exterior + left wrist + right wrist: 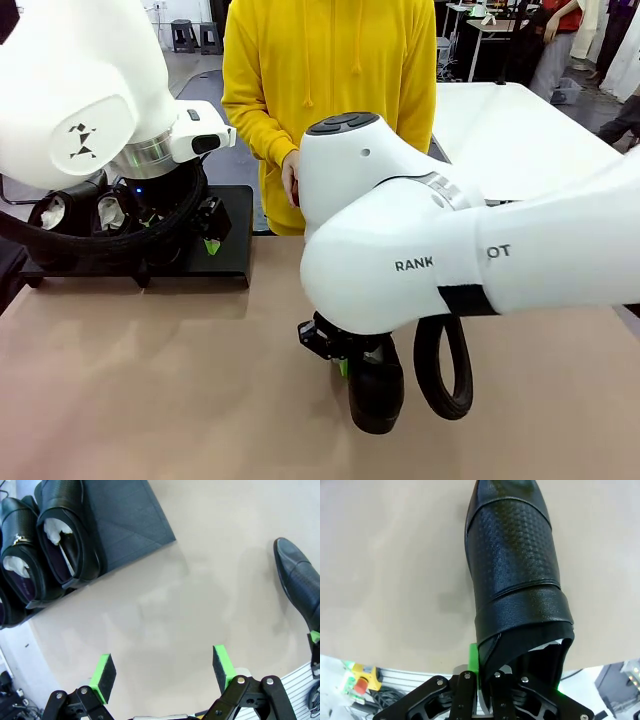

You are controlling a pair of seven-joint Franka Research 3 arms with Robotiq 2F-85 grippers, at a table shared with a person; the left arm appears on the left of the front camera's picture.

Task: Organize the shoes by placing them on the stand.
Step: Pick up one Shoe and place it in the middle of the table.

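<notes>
Front view: the right gripper (343,366), low centre, pinches a glossy black shoe (376,392) above the tan table (150,380); the black stand (225,235) sits at left.

Left wrist view: left gripper (165,672) jaws released — paper-stuffed shoes (62,535) on the stand, upper left.

Right wrist view: jaws clenched on the shoe's pebble-textured collar — toe up.

Glossy black leather shoes (60,545), 1 pebble-textured shoe (515,565), matte black stand (130,520), smooth beige tabletop (150,380)
</notes>
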